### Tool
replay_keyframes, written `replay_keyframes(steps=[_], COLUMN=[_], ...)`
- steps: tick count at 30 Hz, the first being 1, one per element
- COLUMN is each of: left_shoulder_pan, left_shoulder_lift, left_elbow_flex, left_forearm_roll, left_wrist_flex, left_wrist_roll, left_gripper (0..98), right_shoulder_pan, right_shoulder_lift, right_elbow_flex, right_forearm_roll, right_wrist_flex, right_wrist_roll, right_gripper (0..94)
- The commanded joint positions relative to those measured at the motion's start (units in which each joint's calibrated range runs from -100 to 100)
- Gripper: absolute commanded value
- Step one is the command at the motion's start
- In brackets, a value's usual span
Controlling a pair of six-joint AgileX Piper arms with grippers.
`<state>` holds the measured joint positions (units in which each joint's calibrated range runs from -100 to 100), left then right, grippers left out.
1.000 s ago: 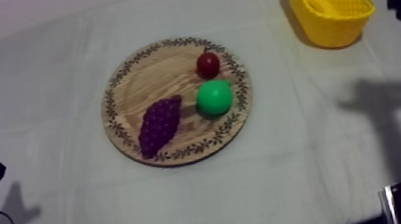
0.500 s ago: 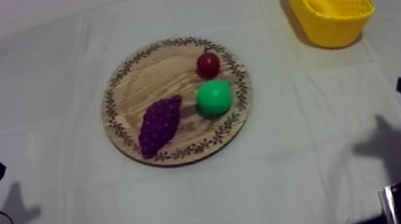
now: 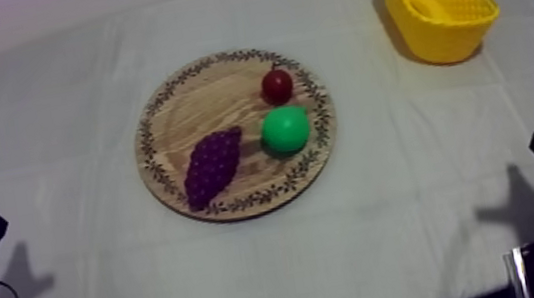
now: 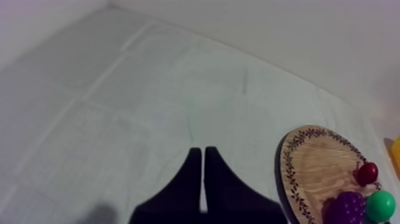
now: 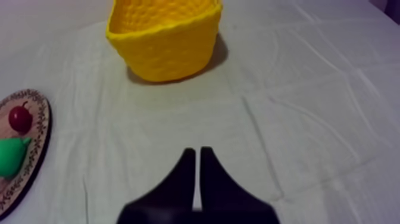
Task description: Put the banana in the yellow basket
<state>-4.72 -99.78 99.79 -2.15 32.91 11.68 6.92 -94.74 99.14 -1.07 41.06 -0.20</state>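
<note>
Two robot arms sit low at either side of a cloth-covered tabletop (image 3: 389, 193), each at its own edge and well apart from the fruit. The left end effector (image 4: 202, 152) has its two black fingers pressed together in a narrow wedge, closed on nothing, over bare cloth just beside the round wooden board (image 3: 212, 93). The right end effector (image 5: 197, 152) is likewise closed and empty, pointing across open cloth toward the yellow basket (image 3: 447, 38), which stands upright at the far right of the tabletop. What appears to be the banana (image 3: 426, 6), a pale yellow curve hard to tell from the weave, lies inside the basket near its left wall. On the board, within its patterned rim, rest a bunch of grapes (image 3: 213, 164) toward the near edge, a green pear (image 3: 285, 130) to their right, and a small red fruit (image 3: 277, 86) just behind the pear. Board and basket stand well apart.
</note>
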Motion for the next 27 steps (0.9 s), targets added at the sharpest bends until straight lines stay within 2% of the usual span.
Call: replay_keyframes(steps=[1,5,10,13,27], left_shoulder_pan=[0.0,0.0,0.0,0.0,0.0], left_shoulder_lift=[0.0,0.0,0.0,0.0,0.0], left_elbow_flex=[0.0,0.0,0.0,0.0,0.0], left_forearm_roll=[-0.03,-0.03,-0.03,-0.03,-0.03], left_wrist_flex=[0.0,0.0,0.0,0.0,0.0], left_wrist_roll=[0.0,0.0,0.0,0.0,0.0], left_gripper=[0.1,0.1,0.1,0.1,0.1], right_shoulder_pan=[0.4,0.8,0.8,0.8,0.8], right_shoulder_lift=[-0.6,-0.9,-1.0,-1.0,-1.0], right_elbow_flex=[-0.2,-0.1,0.5,0.6,0.6], right_forearm_roll=[0.1,0.2,0.0,0.0,0.0], right_wrist_flex=[0.4,0.2,-3.4,-4.0,-4.3], right_wrist_roll=[-0.2,0.9,6.6,8.7,9.6], right_gripper=[0.4,0.3,0.3,0.3,0.3])
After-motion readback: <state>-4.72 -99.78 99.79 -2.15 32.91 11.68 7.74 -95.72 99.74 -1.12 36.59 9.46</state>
